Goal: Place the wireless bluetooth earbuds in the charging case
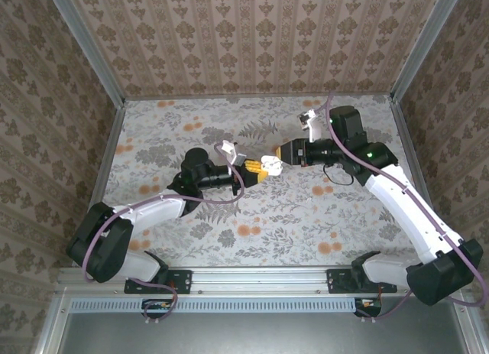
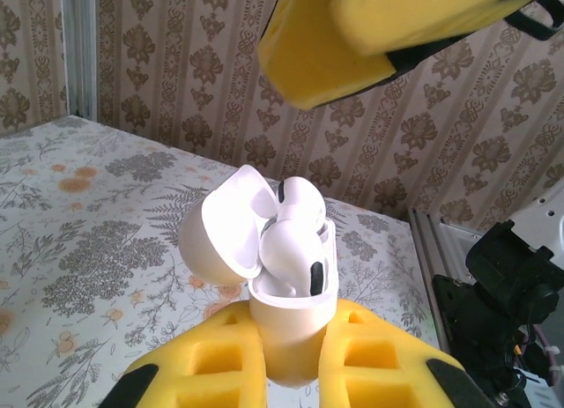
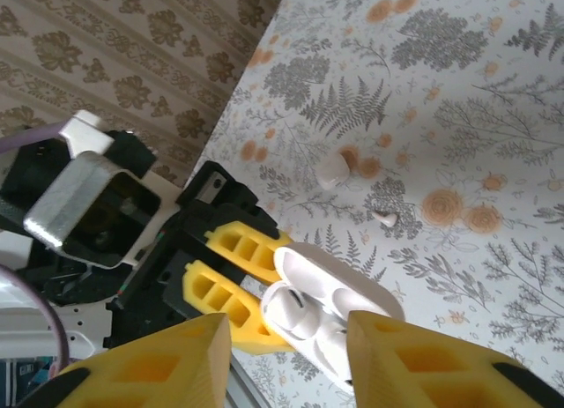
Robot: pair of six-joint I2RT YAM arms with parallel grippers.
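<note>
Table (image 1: 191,239): floral top, walled on three sides.
Left arm (image 1: 153,209): reaches to mid-table; left fingers (image 2: 220,355) clamp the charging case (image 2: 291,337) by its base, upright, clear of the table.
Right arm (image 1: 397,189): stretched in, facing the left; right fingers (image 3: 167,368) partly apart, held clear above the case, gripping nothing.
Lid (image 2: 220,236): hinged open.
Earbuds (image 2: 295,249): both in the case, standing proud; pressing home and closing probably remain.
Loose: white lump (image 3: 333,170), white speck (image 3: 385,218), on the table.

Stems of earbuds (image 2: 295,249) hidden in charging case (image 2: 291,337) (tiny overhead).
</note>
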